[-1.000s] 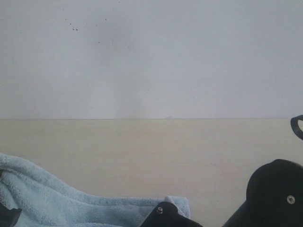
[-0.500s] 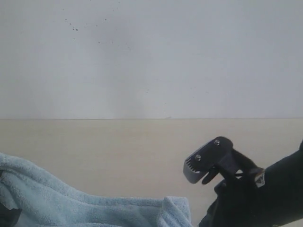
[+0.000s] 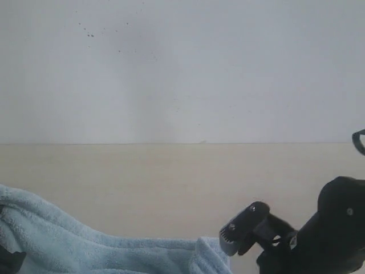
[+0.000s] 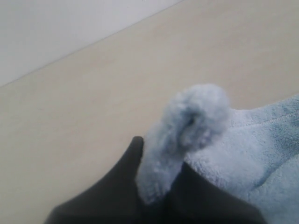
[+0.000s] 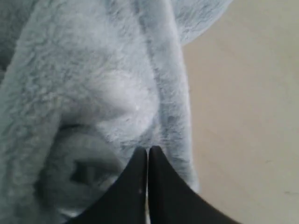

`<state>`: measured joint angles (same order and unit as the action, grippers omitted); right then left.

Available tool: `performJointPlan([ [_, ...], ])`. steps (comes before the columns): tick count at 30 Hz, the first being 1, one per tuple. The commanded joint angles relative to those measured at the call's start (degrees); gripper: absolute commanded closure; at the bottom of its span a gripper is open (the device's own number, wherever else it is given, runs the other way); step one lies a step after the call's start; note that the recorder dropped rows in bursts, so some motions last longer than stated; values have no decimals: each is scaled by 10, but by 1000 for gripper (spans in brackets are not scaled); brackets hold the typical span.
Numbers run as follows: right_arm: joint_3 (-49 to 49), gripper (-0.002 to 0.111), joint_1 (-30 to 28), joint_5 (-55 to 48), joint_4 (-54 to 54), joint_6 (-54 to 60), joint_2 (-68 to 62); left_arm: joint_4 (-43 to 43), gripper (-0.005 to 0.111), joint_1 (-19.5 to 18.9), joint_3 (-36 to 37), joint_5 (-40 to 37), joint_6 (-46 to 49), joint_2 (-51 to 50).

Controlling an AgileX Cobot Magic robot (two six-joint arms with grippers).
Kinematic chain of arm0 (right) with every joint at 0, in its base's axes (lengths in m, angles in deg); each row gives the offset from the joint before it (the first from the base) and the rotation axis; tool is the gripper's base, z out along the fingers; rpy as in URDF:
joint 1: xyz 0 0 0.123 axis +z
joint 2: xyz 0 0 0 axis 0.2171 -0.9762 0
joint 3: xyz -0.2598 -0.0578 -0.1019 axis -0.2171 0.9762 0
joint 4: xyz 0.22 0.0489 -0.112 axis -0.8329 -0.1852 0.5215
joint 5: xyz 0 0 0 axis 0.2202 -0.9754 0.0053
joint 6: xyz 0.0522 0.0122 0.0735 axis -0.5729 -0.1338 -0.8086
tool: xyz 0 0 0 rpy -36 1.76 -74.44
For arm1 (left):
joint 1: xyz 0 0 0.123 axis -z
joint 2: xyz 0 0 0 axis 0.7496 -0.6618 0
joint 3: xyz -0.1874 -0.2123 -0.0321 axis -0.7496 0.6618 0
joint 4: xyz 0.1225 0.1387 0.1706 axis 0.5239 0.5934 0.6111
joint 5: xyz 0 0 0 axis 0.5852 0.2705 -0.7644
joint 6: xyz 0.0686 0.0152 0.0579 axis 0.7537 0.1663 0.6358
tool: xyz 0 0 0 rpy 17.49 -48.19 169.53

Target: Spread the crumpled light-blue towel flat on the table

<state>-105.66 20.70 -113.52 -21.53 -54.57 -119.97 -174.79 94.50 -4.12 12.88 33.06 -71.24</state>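
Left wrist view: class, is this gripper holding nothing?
No, the left gripper is shut on a fluffy fold of the towel, which sticks up between its dark fingers.

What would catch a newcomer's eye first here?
A fluffy pale-blue towel lies crumpled at the near left of a wide beige table. The left fingers pinch a fold of it. The black right fingers, closed tight, are poised at the towel's right edge.

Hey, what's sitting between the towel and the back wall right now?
Only bare table lies between the towel and the wall, as the exterior view shows.
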Motion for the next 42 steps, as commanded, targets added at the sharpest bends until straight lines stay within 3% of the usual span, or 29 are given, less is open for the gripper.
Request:
performJointPlan([
  [1, -2, 108, 84, -9, -67, 48, -6, -1, 102, -1, 2, -6, 3, -2],
  [5, -2, 108, 177, 3, -84, 43, -6, -1, 102, -1, 2, -8, 3, -2],
  [9, -2, 108, 223, 14, -83, 19, -6, -1, 102, -1, 2, -8, 3, -2],
  [19, -2, 108, 226, 22, -66, -3, -6, -1, 102, -1, 2, -5, 3, -2],
  [27, -2, 77, 226, 42, -66, -22, 56, -1, 102, -1, 2, -5, 3, -2],
  [32, -2, 76, 226, 31, -61, -38, 127, -1, 102, -1, 2, -6, 3, -2],
  [36, -2, 76, 226, 38, 23, -105, 174, -1, 102, -1, 2, -6, 3, -2],
  [42, -2, 76, 226, -12, 265, -319, 183, -1, 102, -1, 2, -6, 3, -2],
])
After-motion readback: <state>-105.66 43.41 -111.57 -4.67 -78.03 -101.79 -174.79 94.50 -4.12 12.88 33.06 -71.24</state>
